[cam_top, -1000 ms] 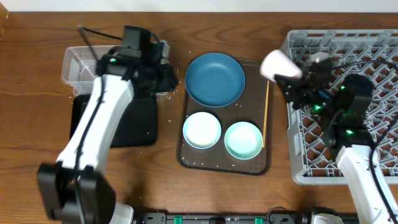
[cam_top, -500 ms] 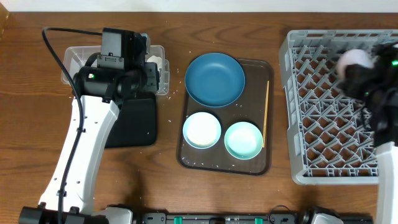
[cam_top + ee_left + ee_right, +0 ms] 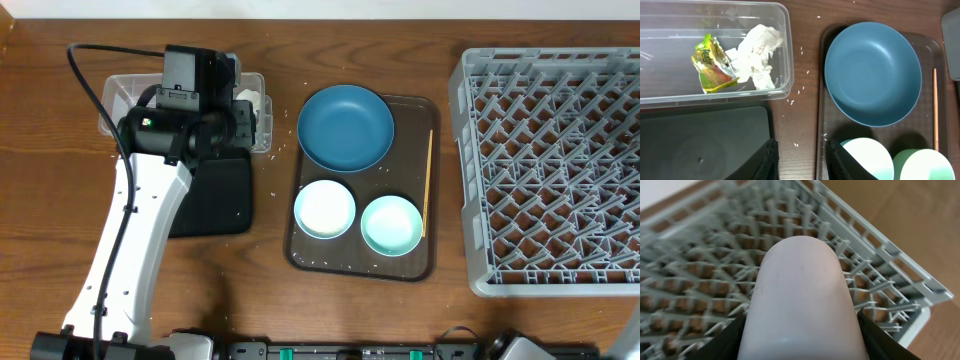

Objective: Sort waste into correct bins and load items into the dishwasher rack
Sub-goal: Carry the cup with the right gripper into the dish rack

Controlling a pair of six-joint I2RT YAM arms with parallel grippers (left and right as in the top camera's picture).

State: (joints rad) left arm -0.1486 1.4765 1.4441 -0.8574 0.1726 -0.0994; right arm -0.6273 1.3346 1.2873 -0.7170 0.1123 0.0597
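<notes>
Overhead view
Table (image 3: pixel 50 200): brown wood, seen from above.
Tub (image 3: pixel 112 100): clear plastic, at 10 o'clock on the table, partly under the left arm (image 3: pixel 150 210).
Black tray (image 3: pixel 225 200): touching the tub's 6 o'clock side, also partly under that arm.
Brown tray (image 3: pixel 360 265): at the centre of the table.
Blue bowl (image 3: pixel 346 127): at 12 o'clock on the brown tray.
White bowl (image 3: pixel 324 208): at 7 o'clock on the brown tray.
Mint bowl (image 3: pixel 391 224): at 5 o'clock on the brown tray, just beside the white bowl.
Chopstick (image 3: pixel 428 185): lying along the brown tray's 3 o'clock edge.
Rack (image 3: pixel 545 170): grey lattice crate at 3 o'clock on the table.

Left wrist view
Left end effector (image 3: pixel 801 162): wide, nothing between its two dark fingers, above the strip of table between black tray and brown tray.
Napkin (image 3: pixel 760 55): crumpled, inside the tub at its 3 o'clock end.
Wrapper (image 3: pixel 712 62): yellow-green, inside the tub, touching the napkin's 9 o'clock side.
Rice grains (image 3: pixel 791 101): a few loose on the table between tub and brown tray.

Right wrist view
Right end effector (image 3: pixel 800 347): holding the cup, one finger on each side.
Cup (image 3: pixel 800 295): pinkish-white, rounded end pointing to 12 o'clock, above the rack's pegs near a corner.
</notes>
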